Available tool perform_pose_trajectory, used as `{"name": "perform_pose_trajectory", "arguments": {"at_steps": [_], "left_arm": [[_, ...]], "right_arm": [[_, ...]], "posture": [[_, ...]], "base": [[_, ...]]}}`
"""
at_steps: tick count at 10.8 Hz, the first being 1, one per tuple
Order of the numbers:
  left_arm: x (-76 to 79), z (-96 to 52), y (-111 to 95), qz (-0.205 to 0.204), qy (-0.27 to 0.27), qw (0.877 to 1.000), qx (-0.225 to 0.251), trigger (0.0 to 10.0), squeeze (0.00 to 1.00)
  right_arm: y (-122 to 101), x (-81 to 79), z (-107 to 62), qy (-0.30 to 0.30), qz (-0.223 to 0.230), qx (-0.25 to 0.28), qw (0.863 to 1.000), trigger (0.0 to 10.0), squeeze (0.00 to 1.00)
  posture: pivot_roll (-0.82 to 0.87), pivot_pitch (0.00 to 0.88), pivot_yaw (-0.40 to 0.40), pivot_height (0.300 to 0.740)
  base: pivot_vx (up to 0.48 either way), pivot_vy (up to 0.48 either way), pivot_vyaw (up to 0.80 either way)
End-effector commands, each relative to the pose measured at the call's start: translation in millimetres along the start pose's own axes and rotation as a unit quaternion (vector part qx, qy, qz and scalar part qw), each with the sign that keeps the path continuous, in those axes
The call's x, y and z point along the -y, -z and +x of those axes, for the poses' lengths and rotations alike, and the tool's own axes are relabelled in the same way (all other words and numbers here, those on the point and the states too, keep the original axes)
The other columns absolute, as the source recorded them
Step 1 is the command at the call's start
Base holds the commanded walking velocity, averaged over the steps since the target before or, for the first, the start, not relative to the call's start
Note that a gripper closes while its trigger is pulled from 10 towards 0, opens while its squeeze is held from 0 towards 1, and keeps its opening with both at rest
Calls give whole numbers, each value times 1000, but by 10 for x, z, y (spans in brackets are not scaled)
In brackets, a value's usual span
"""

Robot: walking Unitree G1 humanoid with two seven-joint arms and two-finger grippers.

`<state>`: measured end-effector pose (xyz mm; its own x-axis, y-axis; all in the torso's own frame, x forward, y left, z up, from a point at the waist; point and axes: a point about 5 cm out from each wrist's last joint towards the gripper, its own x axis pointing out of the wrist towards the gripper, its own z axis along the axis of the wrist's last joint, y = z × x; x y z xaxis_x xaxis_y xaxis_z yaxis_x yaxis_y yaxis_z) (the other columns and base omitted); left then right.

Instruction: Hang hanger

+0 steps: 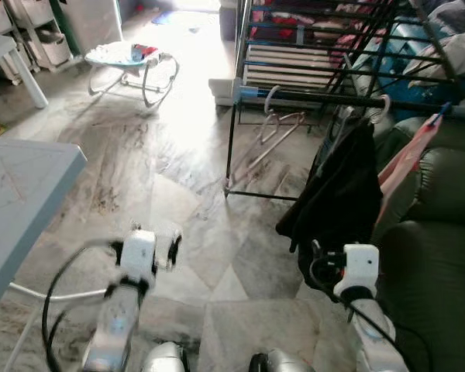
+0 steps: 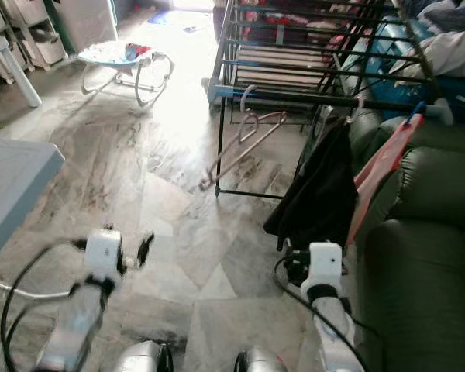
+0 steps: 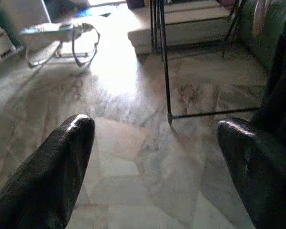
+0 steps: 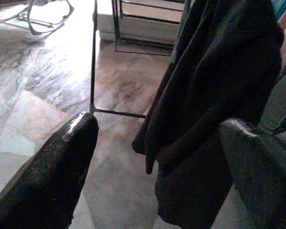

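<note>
We look down on a marbled tile floor (image 1: pixel 194 225) with a dark metal drying rack (image 1: pixel 310 85) ahead and to the right; an empty pale hanger (image 1: pixel 277 124) hangs by its hook from the rack's front rail, its triangle dangling beneath the rail and above the floor; further right on the same rail a black garment (image 1: pixel 341 194) hangs down on a white-hooked hanger, and just beside it a pink garment (image 1: pixel 407 159) slopes toward a dark green sofa (image 1: pixel 438 256) at the right edge; the left gripper (image 3: pixel 155 162) is held low over the floor with its two black fingers (image 3: pixel 52 171) set wide apart and nothing between them, the rack's foot and bare tiles showing through the gap; the right gripper (image 4: pixel 157 167) is likewise spread wide and holds nothing, its fingers (image 4: pixel 52 171) framing the black garment, which hangs close in front of it without visible contact; in the head views both silver arms reach forward from the lower edge, the left one blurred, the right one ending just below the hem of the black garment; a grey bench (image 1: pixel 19 194) occupies the left margin; a baby bouncer (image 1: pixel 132 62) stands in bright light on the far floor, well apart from the rack; white shelving (image 1: pixel 39 31) stands in the far left corner.
</note>
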<state>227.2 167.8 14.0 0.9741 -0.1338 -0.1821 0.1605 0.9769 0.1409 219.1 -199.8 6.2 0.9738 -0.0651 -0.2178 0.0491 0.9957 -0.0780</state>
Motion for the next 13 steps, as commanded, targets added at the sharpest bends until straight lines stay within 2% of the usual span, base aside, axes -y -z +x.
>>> {"name": "perform_pose_trajectory", "arguments": {"at_steps": [1,3,4,5,6,7,8,9,10,11,13], "left_arm": [[8,-5,-32,3,-1,1000,6,10000,0],[-8,-24,-139,20,3,1000,22,10000,0],[-43,-18,-168,21,-2,999,25,10000,0],[-121,-4,-253,29,-3,999,31,10000,0],[-156,-18,-284,38,-3,999,37,10000,0],[-260,9,-403,60,-9,997,53,10000,0],[-361,107,-570,69,-25,994,78,10000,0],[-432,178,-724,77,-33,992,99,10000,0],[-543,393,-1017,82,-50,987,126,10000,0],[-581,413,-1051,78,-63,986,136,10000,0],[-541,576,-986,50,-77,988,123,10000,0]], "right_arm": [[-59,21,0,2,-2,9,1000,10000,231],[-180,108,-22,0,-34,33,999,10000,204],[-220,135,-5,4,-37,38,999,10000,200],[-354,163,48,3,-36,50,998,10000,196],[-393,152,49,-1,-41,58,997,10000,192],[-478,103,62,5,-30,67,997,10000,192],[-584,-6,108,-11,-24,89,996,10000,196],[-686,-72,175,-24,-26,105,994,10000,192],[-887,-96,424,-33,-23,118,992,10000,192],[-888,-61,479,-25,-29,124,992,10000,180],[-895,75,551,34,-6,122,992,10000,180]], "posture": [[-29,114,-29,740],[-40,203,-36,740],[-42,232,-47,740],[-25,258,-51,740],[-23,266,-55,740],[-14,300,-62,740],[3,304,-61,740],[14,291,-62,740],[42,255,-47,740],[38,228,-34,740],[-33,134,-26,740]], "base": [[0,0,0],[0,0,0],[0,0,0],[0,0,0],[0,0,0],[0,0,0],[0,0,0],[0,0,0],[0,0,0],[0,0,0],[0,0,0]]}}
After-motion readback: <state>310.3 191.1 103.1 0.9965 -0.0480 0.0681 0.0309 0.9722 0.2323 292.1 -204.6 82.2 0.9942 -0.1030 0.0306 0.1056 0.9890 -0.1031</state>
